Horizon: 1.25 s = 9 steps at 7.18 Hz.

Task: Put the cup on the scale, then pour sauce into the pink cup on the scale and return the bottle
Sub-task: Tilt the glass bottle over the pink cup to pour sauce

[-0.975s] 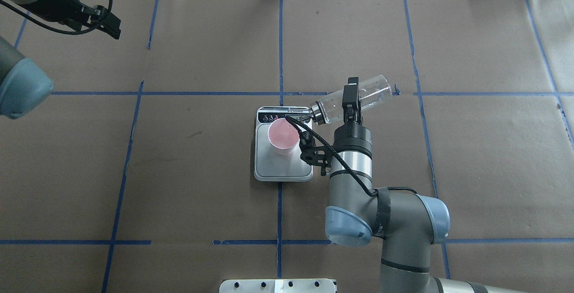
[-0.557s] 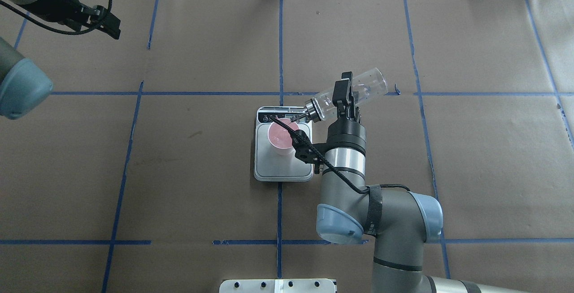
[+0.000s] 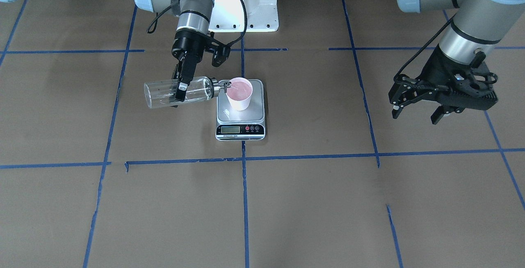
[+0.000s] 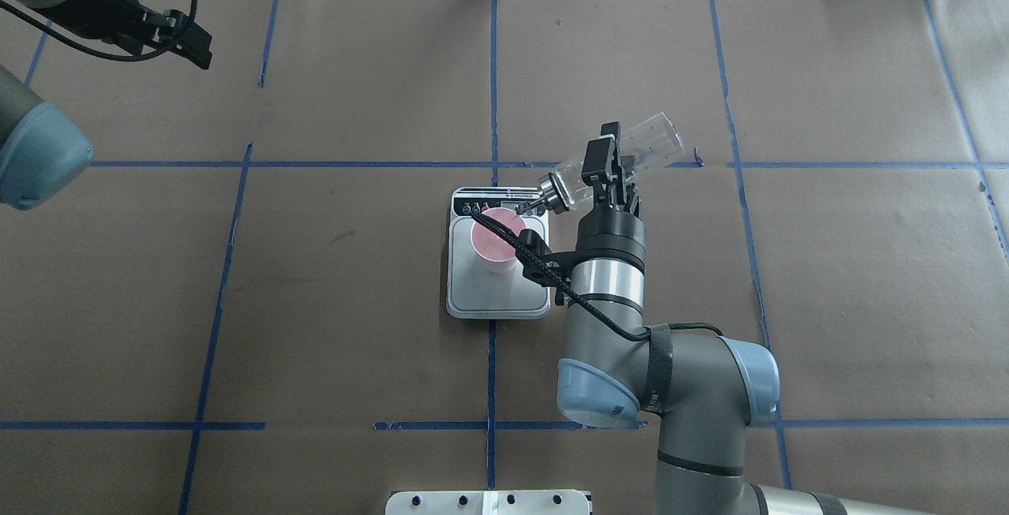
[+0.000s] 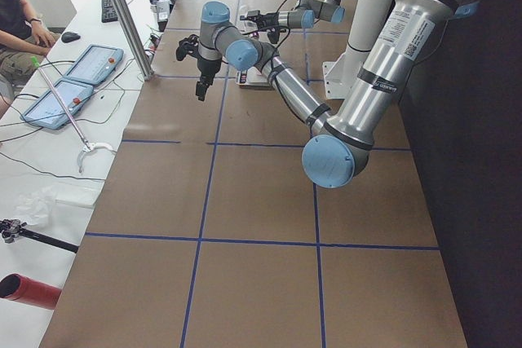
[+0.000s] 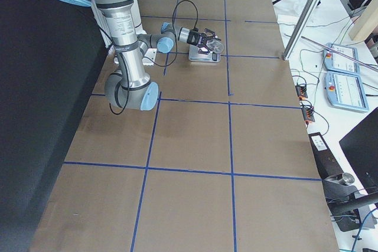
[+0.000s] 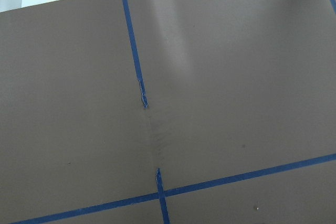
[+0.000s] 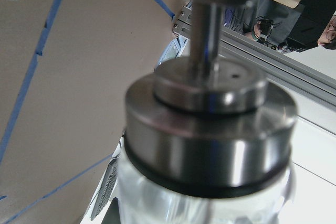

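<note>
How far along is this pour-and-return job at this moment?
Done: the cup stands on the scale. In hand: the right claw holds the bottle tipped, spout at the cup's rim; no flow is discernible. Remaining: finishing the pour and returning the bottle. The left claw hangs open, away.

Brown paper covers the table (image 4: 355,302), marked into large squares by blue tape (image 4: 355,164). A white bench (image 5: 49,169) along one side carries two tablets (image 5: 96,64) beside a slanting aluminium post (image 5: 122,14); a black backdrop (image 5: 481,201) closes the opposite side.
</note>
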### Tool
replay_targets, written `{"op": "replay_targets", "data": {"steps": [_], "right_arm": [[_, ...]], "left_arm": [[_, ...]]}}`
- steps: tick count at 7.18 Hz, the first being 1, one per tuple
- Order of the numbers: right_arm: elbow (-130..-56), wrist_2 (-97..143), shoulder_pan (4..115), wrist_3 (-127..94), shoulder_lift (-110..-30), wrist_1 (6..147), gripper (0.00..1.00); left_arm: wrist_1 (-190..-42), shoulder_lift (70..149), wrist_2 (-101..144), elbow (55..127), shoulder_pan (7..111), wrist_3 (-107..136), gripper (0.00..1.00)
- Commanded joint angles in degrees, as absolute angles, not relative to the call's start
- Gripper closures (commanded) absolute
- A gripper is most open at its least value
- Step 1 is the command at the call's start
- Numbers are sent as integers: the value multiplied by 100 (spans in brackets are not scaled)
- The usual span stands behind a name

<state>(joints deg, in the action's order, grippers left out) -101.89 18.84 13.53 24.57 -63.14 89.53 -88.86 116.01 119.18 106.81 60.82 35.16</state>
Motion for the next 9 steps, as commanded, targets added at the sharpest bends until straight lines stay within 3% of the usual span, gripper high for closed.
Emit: {"op": "replay_targets", "data": {"steps": [1,6,9], "right_arm": [[-10195,1916,1362,2051,-6346,8886,100],[-10134,1960,1318,979,-6451,8677,100],[-10125,2266,1248,-1204,-6592,8446,100]], "left_arm": [[-8886,11602,11918,10687,6082,3516,11],[-8886,11610,11918,10723,6082,3516,11],[-8886,11610,11918,10731,6082,3542,11]]}}
